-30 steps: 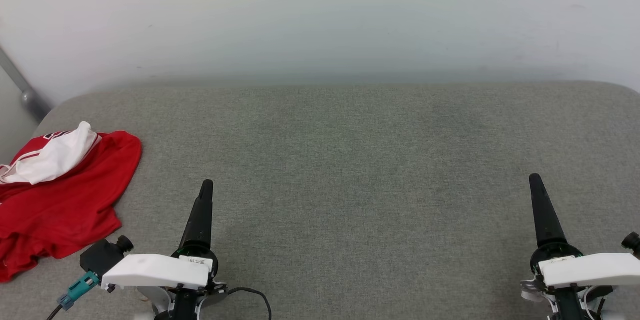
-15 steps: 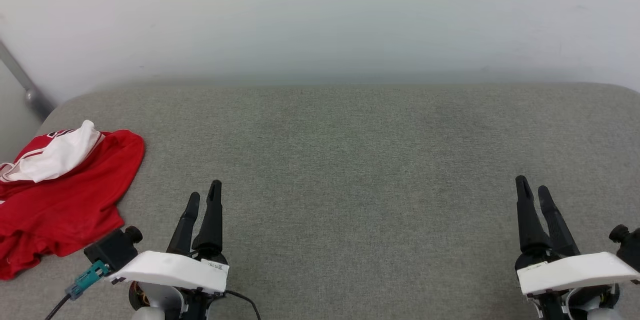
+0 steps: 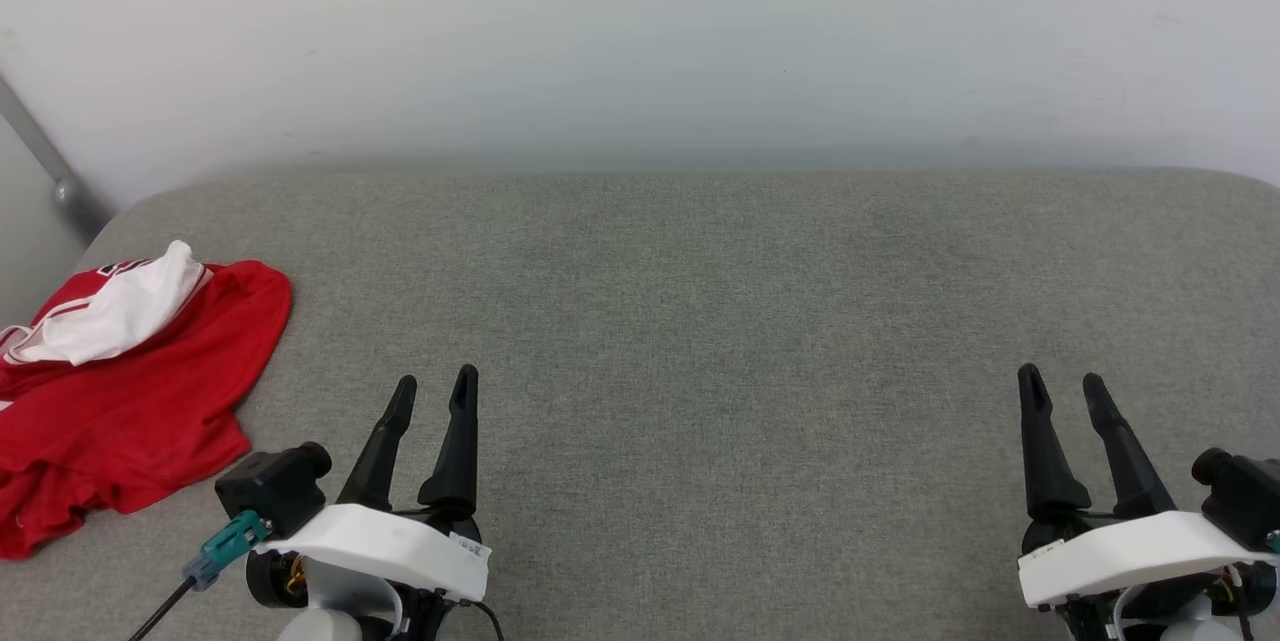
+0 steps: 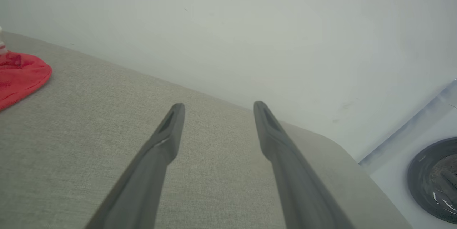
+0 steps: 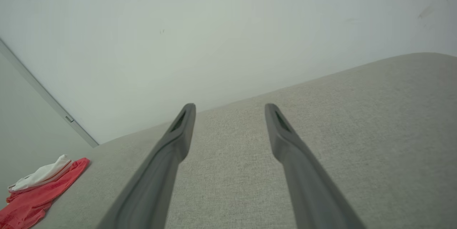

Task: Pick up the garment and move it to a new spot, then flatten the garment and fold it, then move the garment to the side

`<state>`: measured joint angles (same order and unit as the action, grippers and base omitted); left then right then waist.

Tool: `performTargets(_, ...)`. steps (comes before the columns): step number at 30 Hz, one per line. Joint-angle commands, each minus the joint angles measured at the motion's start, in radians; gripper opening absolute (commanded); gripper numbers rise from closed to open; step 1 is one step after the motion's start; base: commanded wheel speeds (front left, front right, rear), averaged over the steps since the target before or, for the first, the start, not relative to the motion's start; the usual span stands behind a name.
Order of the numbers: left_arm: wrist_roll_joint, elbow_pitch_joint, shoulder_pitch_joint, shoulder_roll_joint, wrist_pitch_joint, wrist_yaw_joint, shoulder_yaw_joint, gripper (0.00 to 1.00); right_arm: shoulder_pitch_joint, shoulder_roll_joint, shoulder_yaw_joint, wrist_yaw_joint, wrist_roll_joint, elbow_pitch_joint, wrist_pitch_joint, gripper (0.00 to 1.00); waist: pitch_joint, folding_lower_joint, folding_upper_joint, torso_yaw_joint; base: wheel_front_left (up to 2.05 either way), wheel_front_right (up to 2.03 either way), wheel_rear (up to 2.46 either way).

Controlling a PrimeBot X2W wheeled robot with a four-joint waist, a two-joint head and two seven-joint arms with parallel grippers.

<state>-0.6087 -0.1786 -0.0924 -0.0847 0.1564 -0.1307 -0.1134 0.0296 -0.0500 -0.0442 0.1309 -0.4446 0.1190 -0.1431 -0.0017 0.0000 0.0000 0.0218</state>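
The left gripper [image 3: 435, 378] sits well above the surface and close to the robot. Its two dark fingers are spread wide with nothing between them, pointing forward over the grey padded surface [image 3: 700, 301] and leaning a little toward the right. Behind the fingers a white cover [image 3: 380, 546] caps the wrist. A black camera [image 3: 272, 486] sits at the cover's left end, and a teal plug [image 3: 228, 541] with a dark cable hangs below it. The right gripper [image 3: 1060, 377] mirrors this pose: it is equally high, its fingers are parted just as widely and empty, and they point forward with a slight lean to the left. The two grippers are well apart, with bare padding between them. The garment [image 3: 130, 391] lies crumpled on the surface to the left of the left gripper and slightly ahead of its wrist, near it but not touching. It is far off to the left of the right gripper. Its red body spreads flat toward the robot, and a white sleeve [image 3: 115, 316] is bunched on its far part. In both wrist views the red cloth shows well left of the fingers. Beyond both sets of fingertips the padding ends at a pale wall [image 3: 640, 41]. A grey metal bar [image 3: 40, 161] slants down the wall past the garment.
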Motion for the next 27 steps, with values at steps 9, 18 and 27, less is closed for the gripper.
performTargets(9, 0.135, -0.004, -0.025, -0.009, 0.030, 0.000, -0.012, 1.00, -0.008, -0.001, -0.002, 0.000, 0.116, -0.019, -0.001, 1.00, -0.002, 0.0000, 0.0000, 0.003, 0.00, 0.00, 0.00)
performTargets(18, 0.233, -0.013, -0.028, -0.008, 0.051, 0.000, -0.021, 1.00, -0.018, -0.001, 0.000, 0.000, 0.199, -0.028, -0.002, 1.00, -0.003, 0.0000, 0.0000, 0.007, 0.00, 0.00, 0.00)
performTargets(27, 0.318, -0.022, -0.030, -0.002, 0.070, 0.000, -0.027, 1.00, -0.023, -0.001, 0.001, 0.000, 0.264, -0.025, -0.002, 1.00, -0.003, 0.0000, 0.0000, 0.009, 0.00, 0.00, 0.00)
